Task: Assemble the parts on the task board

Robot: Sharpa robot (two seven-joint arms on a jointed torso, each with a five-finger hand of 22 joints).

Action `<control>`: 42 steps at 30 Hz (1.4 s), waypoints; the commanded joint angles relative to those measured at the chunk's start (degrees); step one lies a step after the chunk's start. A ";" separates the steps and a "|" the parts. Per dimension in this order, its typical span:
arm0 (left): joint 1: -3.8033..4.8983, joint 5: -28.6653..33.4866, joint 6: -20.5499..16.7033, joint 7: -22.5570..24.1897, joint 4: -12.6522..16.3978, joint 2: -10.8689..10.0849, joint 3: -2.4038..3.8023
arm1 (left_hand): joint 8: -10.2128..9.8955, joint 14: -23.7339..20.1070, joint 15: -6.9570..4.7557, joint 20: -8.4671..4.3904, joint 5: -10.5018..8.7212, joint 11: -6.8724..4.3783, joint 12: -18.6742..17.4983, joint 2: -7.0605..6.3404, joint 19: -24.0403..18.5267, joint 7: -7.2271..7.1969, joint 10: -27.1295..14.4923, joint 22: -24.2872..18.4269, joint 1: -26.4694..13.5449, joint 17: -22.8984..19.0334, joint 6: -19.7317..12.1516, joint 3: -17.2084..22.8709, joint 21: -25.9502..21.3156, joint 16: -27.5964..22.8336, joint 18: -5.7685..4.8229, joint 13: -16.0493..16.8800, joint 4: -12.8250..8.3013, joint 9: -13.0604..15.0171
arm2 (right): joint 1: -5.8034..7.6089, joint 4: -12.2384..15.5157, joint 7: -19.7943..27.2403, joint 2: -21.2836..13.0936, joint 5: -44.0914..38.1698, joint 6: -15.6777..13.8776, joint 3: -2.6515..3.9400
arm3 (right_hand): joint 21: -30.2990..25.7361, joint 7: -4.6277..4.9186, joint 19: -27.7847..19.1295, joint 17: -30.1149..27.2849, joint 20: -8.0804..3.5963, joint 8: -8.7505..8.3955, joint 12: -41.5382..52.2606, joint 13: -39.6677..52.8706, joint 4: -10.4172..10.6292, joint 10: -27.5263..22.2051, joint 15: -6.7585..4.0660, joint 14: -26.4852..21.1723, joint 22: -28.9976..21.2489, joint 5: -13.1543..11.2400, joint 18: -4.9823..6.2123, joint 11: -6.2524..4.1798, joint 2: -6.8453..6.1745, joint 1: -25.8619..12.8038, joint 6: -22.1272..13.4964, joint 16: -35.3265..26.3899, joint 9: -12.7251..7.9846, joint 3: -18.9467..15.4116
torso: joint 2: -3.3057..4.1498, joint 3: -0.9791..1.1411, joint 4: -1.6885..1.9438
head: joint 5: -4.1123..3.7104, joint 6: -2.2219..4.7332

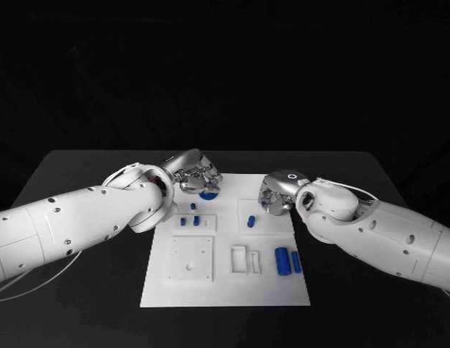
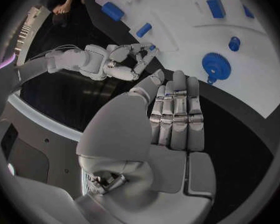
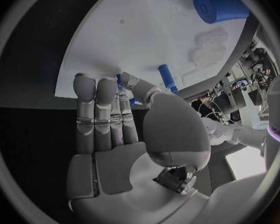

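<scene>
We see the left hand [image 1: 193,174] at the far left corner of the white task board [image 1: 225,290]; its fingers [image 2: 177,109] lie straight and close together, spread flat, and it holds nothing. Just beyond its fingertips, a blue gear-shaped part [image 2: 215,65] sits on the board near the far edge, and a smaller round blue part [image 2: 234,43] lies just beside it. The right hand [image 1: 277,194] is at the far right side of the board, its fingers [image 3: 96,109] also straight and side by side with the thumb closed against the fingertips, pinching a small blue peg. Its fingertips reach the board's edge, close to a small blue peg [image 1: 251,221] that stands in a raised white fixture. Farther out, toward the near right of the board, a blue cylinder [image 1: 282,261] lies beside a narrower blue piece [image 1: 296,262], next to two white slotted blocks [image 1: 246,259]. A square white plate [image 1: 191,259] lies on the near left of the board, and two small blue parts [image 1: 189,220] sit in a fixture above it. The board rests on the black worktop [image 1: 78,304].
</scene>
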 commanded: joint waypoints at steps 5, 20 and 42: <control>0.10 1.93 -0.32 0.57 -0.18 0.07 0.07 | -0.01 0.32 0.24 0.12 0.14 0.28 -0.05 -0.10 -0.36 0.07 -0.34 -0.06 -0.45 0.14 -0.28 0.01 -0.04 -0.56 -0.53 0.00 -0.50 0.06 | 0.01 1.77 1.07 -0.65 3.52 -1.77 0.58 | -1.82 0.11 0.57 -0.13 -0.28 0.20 0.26 -0.14 0.13 0.46 -0.43 0.05 1.96 -0.10 1.14 0.00 -0.41 0.22 0.40 0.49 0.16 0.28 | -0.03 -0.06 -0.06 | 0.63 -0.16; 0.21 2.25 -0.31 0.79 -1.40 0.39 0.07 | -0.01 0.30 0.27 0.14 0.14 0.32 -0.05 -0.13 -0.43 0.10 -0.43 -0.03 -0.39 0.19 -0.36 0.01 -0.04 -0.73 -0.53 0.00 -0.55 0.06 | 0.01 8.43 2.39 -2.48 11.19 0.10 2.77 | -3.89 0.11 1.16 -0.28 -0.33 0.19 0.23 -0.15 -0.16 0.40 -0.49 0.03 4.03 0.90 1.14 0.02 -0.11 0.12 0.37 0.32 0.17 -0.33 | -0.04 -0.04 -0.11 | 3.51 -0.09; 0.34 2.38 -0.65 1.14 -3.81 1.89 0.08 | 0.00 0.32 0.26 0.12 0.24 0.31 -0.04 0.02 -0.53 0.11 -0.34 0.53 -0.15 0.27 -0.30 0.06 0.03 -0.98 -0.53 0.00 -0.75 0.06 | -2.20 17.48 1.95 2.96 2.32 -2.58 -1.34 | -5.63 0.11 1.77 -0.40 -0.31 0.18 0.22 -0.15 -0.62 0.38 -0.48 0.05 5.45 1.09 1.16 0.03 0.15 0.02 0.36 0.29 0.17 -0.50 | 0.01 0.01 -0.04 | 10.45 -0.48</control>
